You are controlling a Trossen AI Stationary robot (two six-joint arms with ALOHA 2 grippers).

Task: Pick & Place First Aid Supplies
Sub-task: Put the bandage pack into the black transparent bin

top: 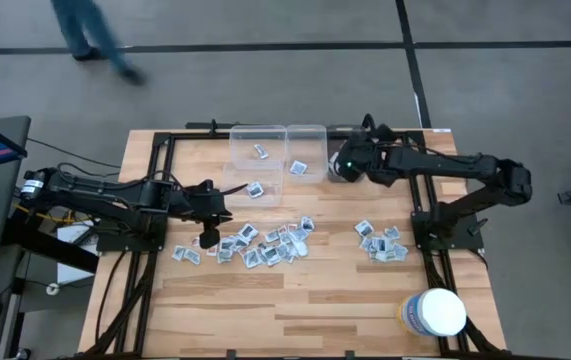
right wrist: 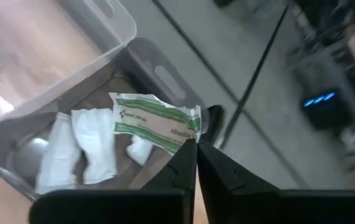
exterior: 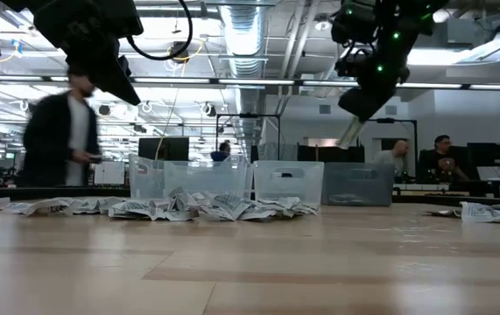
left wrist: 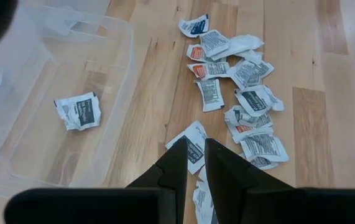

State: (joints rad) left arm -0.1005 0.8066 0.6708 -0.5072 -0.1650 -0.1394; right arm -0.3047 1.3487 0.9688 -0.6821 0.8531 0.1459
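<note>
The first aid supplies lie as small square packets in a heap (top: 265, 243) at mid-table and a smaller heap (top: 380, 242) to the right. My right gripper (right wrist: 197, 146) is up at the far side, shut on a pale wrapper with green print (right wrist: 155, 121). It hangs over a grey bin (right wrist: 158, 74) that holds white wrappers (right wrist: 93, 146). My left gripper (left wrist: 191, 155) hovers above the left end of the heap. A narrow gap shows between its fingers and nothing is in it. A packet (left wrist: 189, 142) lies on the wood just beyond its tips. My right gripper pinches one end of the green-printed wrapper (right wrist: 186, 135) between its two fingertips. The fingers slant down toward the table's far side. The wrapper sticks out past the tips, lifted clear above the grey bin.
Three clear bins (top: 257, 150) (top: 306, 150) stand at the far middle, each with a packet or two inside. A big white tub (top: 433, 312) sits at the near right corner. A person (top: 95, 40) walks on the floor beyond the far edge.
</note>
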